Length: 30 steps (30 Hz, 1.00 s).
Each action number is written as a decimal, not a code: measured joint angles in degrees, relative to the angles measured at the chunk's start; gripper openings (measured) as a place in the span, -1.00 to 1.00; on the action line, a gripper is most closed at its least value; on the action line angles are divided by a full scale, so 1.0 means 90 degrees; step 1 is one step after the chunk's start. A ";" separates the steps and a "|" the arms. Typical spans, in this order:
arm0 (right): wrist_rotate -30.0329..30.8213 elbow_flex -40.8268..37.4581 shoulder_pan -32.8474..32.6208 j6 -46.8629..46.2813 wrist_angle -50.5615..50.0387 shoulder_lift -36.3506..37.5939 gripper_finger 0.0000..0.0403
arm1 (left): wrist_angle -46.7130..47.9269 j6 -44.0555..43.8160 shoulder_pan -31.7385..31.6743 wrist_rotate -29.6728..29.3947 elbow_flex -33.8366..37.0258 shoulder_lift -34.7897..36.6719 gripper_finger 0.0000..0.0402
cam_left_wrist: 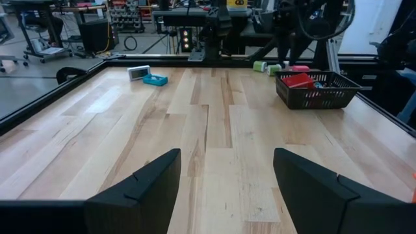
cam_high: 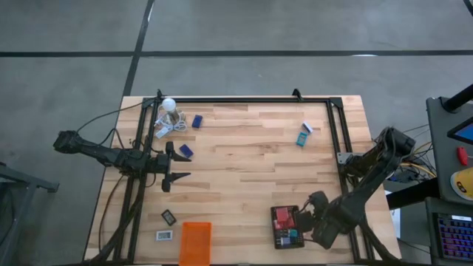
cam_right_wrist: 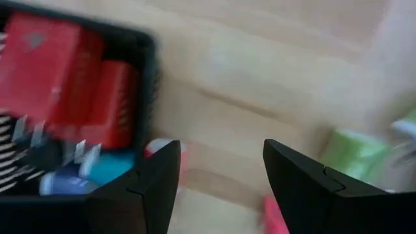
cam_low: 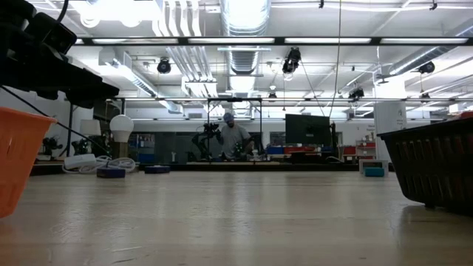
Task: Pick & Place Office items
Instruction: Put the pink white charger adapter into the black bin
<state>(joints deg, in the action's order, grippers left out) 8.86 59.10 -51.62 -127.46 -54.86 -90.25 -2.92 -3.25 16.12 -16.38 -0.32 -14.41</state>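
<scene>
My left gripper hovers open over the table's left half, near a dark blue block. A second blue block lies further back. A teal item and a separate white item lie near the far right. Two small black and white rectangles lie beside the orange tray. My right gripper is open just right of the black tray, which holds red pieces. Below the right gripper on the wood are a green bit and pink bits.
A white bulb-shaped thing with cables sits at the far left corner. A black frame rail borders the table. The low view shows the orange tray at left and the black tray at right. Bare wood lies across the middle.
</scene>
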 joint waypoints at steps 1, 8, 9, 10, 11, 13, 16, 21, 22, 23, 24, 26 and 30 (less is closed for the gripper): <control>0.0002 0.0057 0.0000 0.0002 0.0094 -0.0057 0.08 | 0.0002 0.0000 -0.0002 -0.0002 0.0000 0.0000 0.26; -0.0455 0.0499 -0.0118 -0.0029 0.0405 -0.0540 0.08 | 0.0002 -0.0001 -0.0002 -0.0001 0.0000 -0.0002 0.26; -0.0517 0.0558 -0.0154 -0.0070 0.0401 -0.0632 0.08 | 0.0002 0.0000 0.0000 0.0000 0.0000 0.0000 0.26; -0.0554 0.0607 -0.0189 -0.0136 0.0409 -0.0716 0.08 | 0.0000 -0.0002 -0.0002 -0.0002 0.0000 0.0000 0.26; -0.0563 0.0637 -0.0225 -0.0180 0.0409 -0.0793 0.08 | 0.0002 -0.0002 0.0000 0.0000 0.0002 -0.0002 0.26; -0.0563 0.0671 -0.0283 -0.0233 0.0402 -0.0916 0.08 | 0.0000 -0.0002 0.0000 -0.0002 0.0000 -0.0002 0.26; -0.0561 0.0653 -0.0326 -0.0326 0.0459 -0.1034 0.08 | 0.0002 0.0000 -0.0002 -0.0002 0.0000 0.0000 0.26; -0.0419 0.0483 -0.0331 -0.0338 0.0663 -0.1181 0.08 | 0.0002 -0.0002 -0.0002 -0.0002 0.0001 0.0000 0.26; -0.0358 0.0461 -0.0323 -0.0328 0.0716 -0.1200 0.08 | 0.0002 0.0000 0.0000 0.0000 0.0000 0.0000 0.26; -0.0314 0.0450 -0.0323 -0.0314 0.0738 -0.1215 0.08 | 0.0000 0.0000 -0.0002 0.0000 0.0002 0.0000 0.26; -0.0283 0.0442 -0.0321 -0.0298 0.0747 -0.1232 0.08 | 0.0001 -0.0001 -0.0001 0.0000 0.0001 0.0000 0.26; -0.0254 0.0431 -0.0319 -0.0291 0.0778 -0.1234 0.08 | 0.0002 0.0000 -0.0001 0.0000 0.0002 0.0000 0.26; -0.0200 0.0445 -0.0318 -0.0281 0.0794 -0.1197 0.08 | 0.0002 -0.0002 -0.0002 0.0000 0.0000 0.0000 0.26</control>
<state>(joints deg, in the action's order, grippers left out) 7.06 63.11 -54.48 -129.98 -47.71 -101.02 -2.90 -3.27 16.10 -16.38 -0.32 -14.41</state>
